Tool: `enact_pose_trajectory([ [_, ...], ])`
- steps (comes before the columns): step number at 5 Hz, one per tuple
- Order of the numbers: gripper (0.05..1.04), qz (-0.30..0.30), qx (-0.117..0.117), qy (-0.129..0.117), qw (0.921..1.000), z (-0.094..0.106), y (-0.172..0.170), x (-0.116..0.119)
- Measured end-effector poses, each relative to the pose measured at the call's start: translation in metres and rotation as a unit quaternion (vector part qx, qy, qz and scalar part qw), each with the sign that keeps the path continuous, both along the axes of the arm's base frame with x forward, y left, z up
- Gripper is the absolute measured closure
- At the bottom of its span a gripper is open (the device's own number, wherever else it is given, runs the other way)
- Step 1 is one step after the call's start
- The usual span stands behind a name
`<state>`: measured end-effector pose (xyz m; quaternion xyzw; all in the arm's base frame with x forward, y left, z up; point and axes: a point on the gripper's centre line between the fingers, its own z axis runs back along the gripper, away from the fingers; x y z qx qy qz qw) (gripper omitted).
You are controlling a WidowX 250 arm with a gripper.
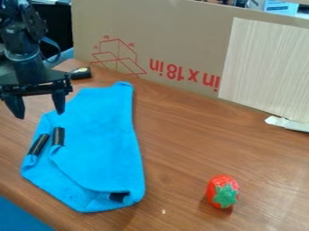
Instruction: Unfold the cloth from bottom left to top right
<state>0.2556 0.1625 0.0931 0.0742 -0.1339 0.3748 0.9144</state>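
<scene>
Here, the desk (pixel 187 135) carries the folded blue cloth (pixel 100 135) near its front-left edge. The gripper (pixel 39 114) hangs by the cloth's upper-left side, jaws apart. Treat the cloth as light and limp; grasp its upper layer at the inner black strip (pixel 58 136).

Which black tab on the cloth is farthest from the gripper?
The tab at the cloth's lower right corner, partly tucked in the fold; the other two are near the left edge, closer.
</scene>
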Motion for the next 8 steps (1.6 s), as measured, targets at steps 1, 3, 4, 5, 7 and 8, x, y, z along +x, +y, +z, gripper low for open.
enact_pose_trajectory([
  [1, 0.083, 0.004, -0.008, 0.012, 0.9999, -0.009, -0.001, -0.002],
  [3, 0.083, 0.018, -0.014, 0.015, 0.9996, -0.027, -0.011, 0.003],
  [4, 0.083, 0.026, -0.016, 0.012, 0.9995, -0.032, -0.012, 0.003],
  [5, 0.083, 0.033, -0.016, 0.011, 0.9993, -0.036, -0.012, 0.003],
  [7, 0.083, 0.035, -0.017, 0.019, 0.999, -0.048, -0.014, -0.002],
  [8, 0.093, 0.044, -0.026, 0.022, 0.9985, -0.052, -0.016, -0.004],
])
